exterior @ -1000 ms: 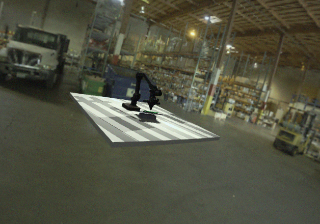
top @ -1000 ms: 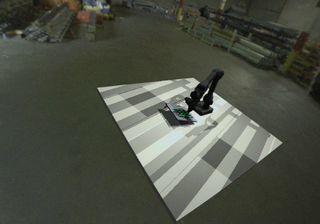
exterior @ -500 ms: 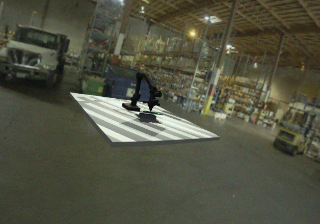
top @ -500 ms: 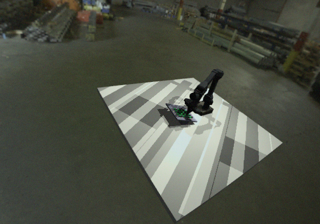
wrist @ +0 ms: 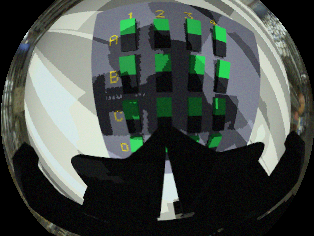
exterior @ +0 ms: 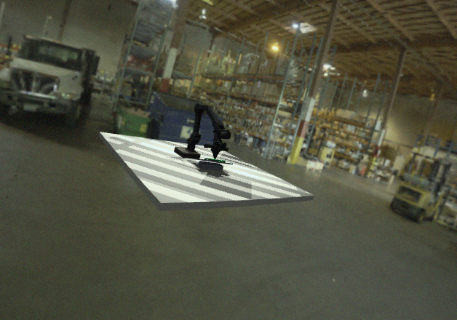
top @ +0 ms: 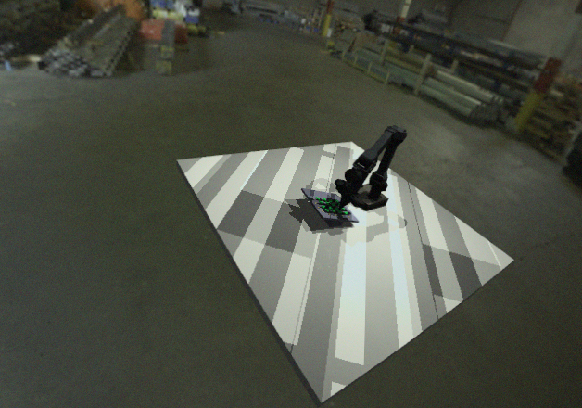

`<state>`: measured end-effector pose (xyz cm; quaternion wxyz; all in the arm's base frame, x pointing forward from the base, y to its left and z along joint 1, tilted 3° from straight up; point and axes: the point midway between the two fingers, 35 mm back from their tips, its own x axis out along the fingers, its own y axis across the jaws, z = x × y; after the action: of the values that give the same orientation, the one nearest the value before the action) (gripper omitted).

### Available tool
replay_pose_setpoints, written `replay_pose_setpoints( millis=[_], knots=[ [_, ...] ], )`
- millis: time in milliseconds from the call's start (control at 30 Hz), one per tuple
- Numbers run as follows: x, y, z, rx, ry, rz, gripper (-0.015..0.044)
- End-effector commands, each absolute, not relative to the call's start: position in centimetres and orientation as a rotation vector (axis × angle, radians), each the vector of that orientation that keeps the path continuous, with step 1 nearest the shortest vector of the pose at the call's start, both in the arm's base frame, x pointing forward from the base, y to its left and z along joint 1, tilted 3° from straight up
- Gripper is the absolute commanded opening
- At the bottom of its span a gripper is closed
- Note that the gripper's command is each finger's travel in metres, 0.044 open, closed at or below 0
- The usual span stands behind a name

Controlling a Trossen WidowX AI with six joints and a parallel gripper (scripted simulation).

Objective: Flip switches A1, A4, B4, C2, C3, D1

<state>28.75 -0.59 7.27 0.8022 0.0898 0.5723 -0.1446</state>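
Note:
The grey panel (top: 311, 193) (wrist: 246, 55) carries rows of switches with green far halves and black near halves. In the wrist view, A1 (wrist: 128, 34), A4 (wrist: 220, 40), B4 (wrist: 223, 75), C2 (wrist: 164, 107) and C3 (wrist: 194, 106) show, the last two in shadow. D1 (wrist: 136, 144) shows only partly above the gripper's dark body. Which end of each switch is raised is hard to tell. My gripper (top: 342, 205) (exterior: 215, 157) (wrist: 165, 129) is shut and empty, fingers pointing down. Its tip is low over the panel, at C2's black near half; contact cannot be told.
Other switches stand close around the tip, among them B2 (wrist: 163, 65) and C4 (wrist: 219, 106). The gripper hides much of row D. The panel lies on a striped table top (top: 352, 271) (exterior: 177, 194) in front of the arm's base (top: 372, 199) (exterior: 186, 152).

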Motion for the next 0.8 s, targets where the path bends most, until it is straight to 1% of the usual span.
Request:
replay_pose_setpoints(
  millis=[0, 767],
  knots=[
    [28.80, -0.61, 7.20, 0.188, 1.226, -0.307, 0.0000],
    [28.88, -0.65, 6.91, 0.188, 1.226, -0.307, 0.0000]
  ],
)
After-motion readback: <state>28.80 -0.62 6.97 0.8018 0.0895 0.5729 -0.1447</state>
